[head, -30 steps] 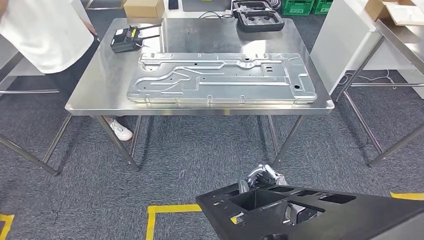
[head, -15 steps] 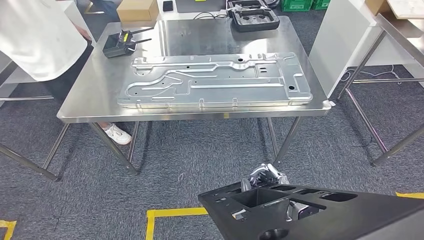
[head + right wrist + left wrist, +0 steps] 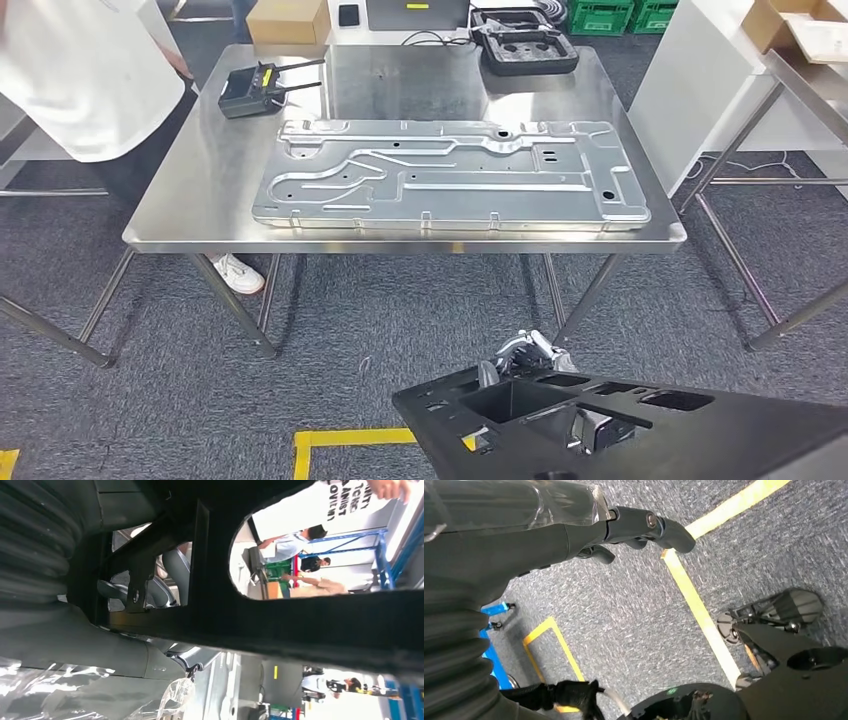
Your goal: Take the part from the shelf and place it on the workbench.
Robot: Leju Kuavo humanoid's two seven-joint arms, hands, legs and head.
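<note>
A large black moulded part (image 3: 680, 430) fills the bottom right of the head view, tilted and held low over the floor. My right hand (image 3: 522, 352) grips it from beneath, with silver fingers showing at its far edge and through its openings. The right wrist view has the same black part (image 3: 300, 615) pressed close against the grey hand. The steel workbench (image 3: 420, 85) stands ahead, some way off. My left hand (image 3: 574, 535) hangs over the carpet, fingers (image 3: 664, 526) apart and holding nothing.
A long pressed metal plate (image 3: 450, 185) covers the workbench's front half. A black remote (image 3: 250, 90) and a black foam tray (image 3: 525, 45) lie behind it. A person in white (image 3: 90, 70) stands at the left corner. Another table (image 3: 800, 80) is on the right; yellow tape (image 3: 340, 440) marks the floor.
The whole picture has swayed left and back to the right, so the camera moved. The black part stays in my right hand in the same place.
</note>
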